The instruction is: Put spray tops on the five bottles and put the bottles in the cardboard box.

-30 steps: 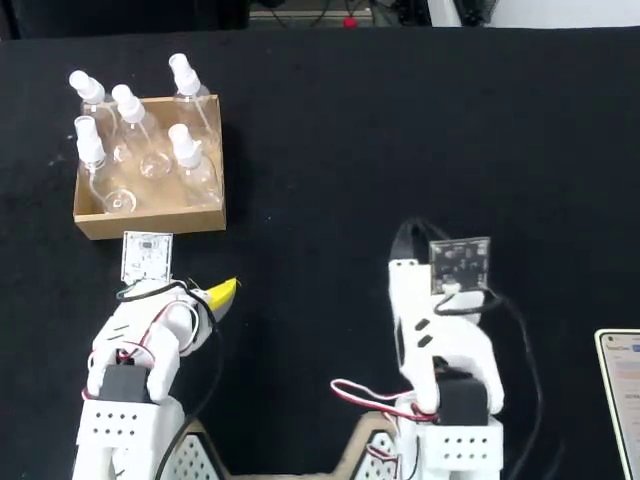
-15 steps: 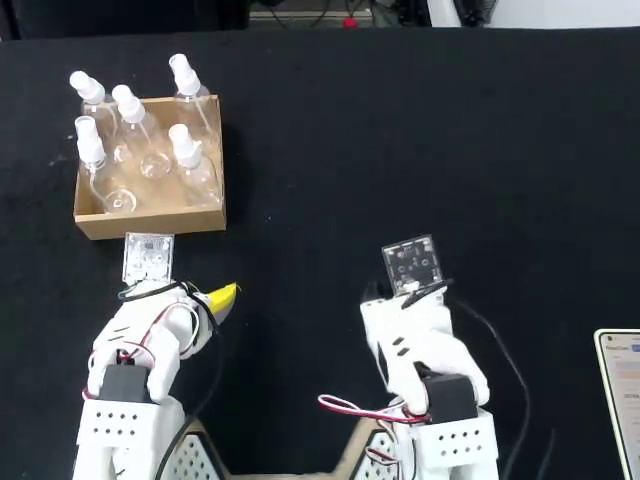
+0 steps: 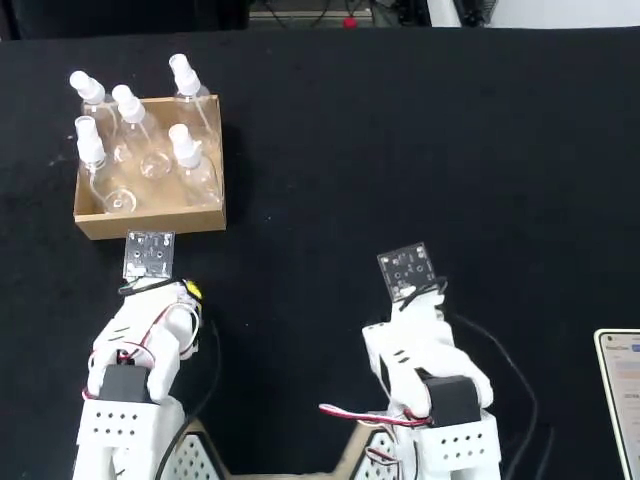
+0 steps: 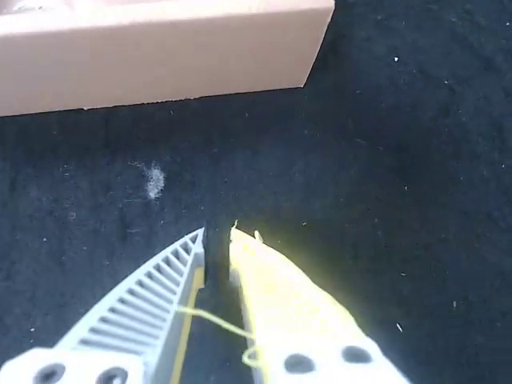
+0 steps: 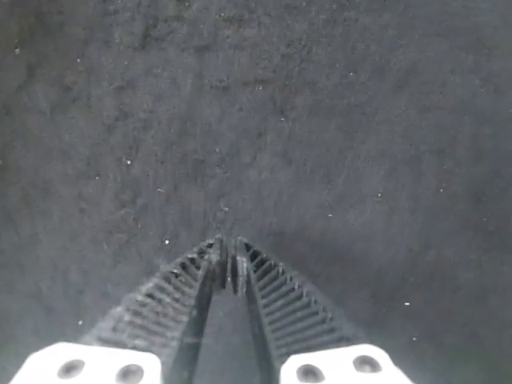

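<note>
On the black table (image 3: 420, 140), cardboard box (image 3: 150, 221) at the far left, five bottles (image 3: 140, 140) with spray tops standing inside it, left gripper (image 4: 218, 240) near the box's near wall, not touching, fingers pressed together on nothing, right gripper (image 5: 230, 258) well apart from the box, fingers likewise together.

Black cloth (image 3: 400, 130) over the whole table, matte, dusted with pale specks. Just ahead of the left gripper (image 4: 217, 234), toward its grey finger's side, a small tuft of lint (image 4: 152, 180). Ahead of the right gripper (image 5: 230, 244), plain speckled cloth. Far beyond both, past the table's far edge: dark clutter, cables (image 3: 300, 15), a red spot (image 3: 349, 21), a white surface (image 3: 560, 12). Out wide of the right gripper, a phone or tablet with a lit white screen (image 3: 620, 400).
</note>
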### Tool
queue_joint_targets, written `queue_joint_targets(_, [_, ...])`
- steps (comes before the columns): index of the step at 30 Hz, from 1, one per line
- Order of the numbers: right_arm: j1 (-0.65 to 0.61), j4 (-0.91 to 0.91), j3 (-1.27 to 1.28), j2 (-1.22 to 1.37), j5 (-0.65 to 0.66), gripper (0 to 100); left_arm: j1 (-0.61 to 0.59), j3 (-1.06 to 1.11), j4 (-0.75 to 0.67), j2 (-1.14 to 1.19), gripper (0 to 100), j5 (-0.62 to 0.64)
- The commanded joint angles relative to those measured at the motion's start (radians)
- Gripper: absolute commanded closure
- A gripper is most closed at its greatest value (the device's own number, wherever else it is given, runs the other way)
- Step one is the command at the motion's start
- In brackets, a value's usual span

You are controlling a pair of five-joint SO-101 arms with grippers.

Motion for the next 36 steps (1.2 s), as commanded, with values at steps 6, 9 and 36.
queue_joint_targets(6, [-0.003, -0.044, 0.064, -0.096, 0.006, 98.6, 0.005, 0.021, 0.008, -0.003, 79, 0.008])
queue_joint_targets(9, [-0.005, -0.061, 0.058, -0.096, -0.008, 98.6, 0.007, 0.021, 0.008, -0.003, 79, 0.008])
queue_joint_targets(36, [-0.003, -0.017, 0.064, -0.097, -0.285, 98.6, 0.005, 0.021, 0.008, -0.003, 79, 0.008])
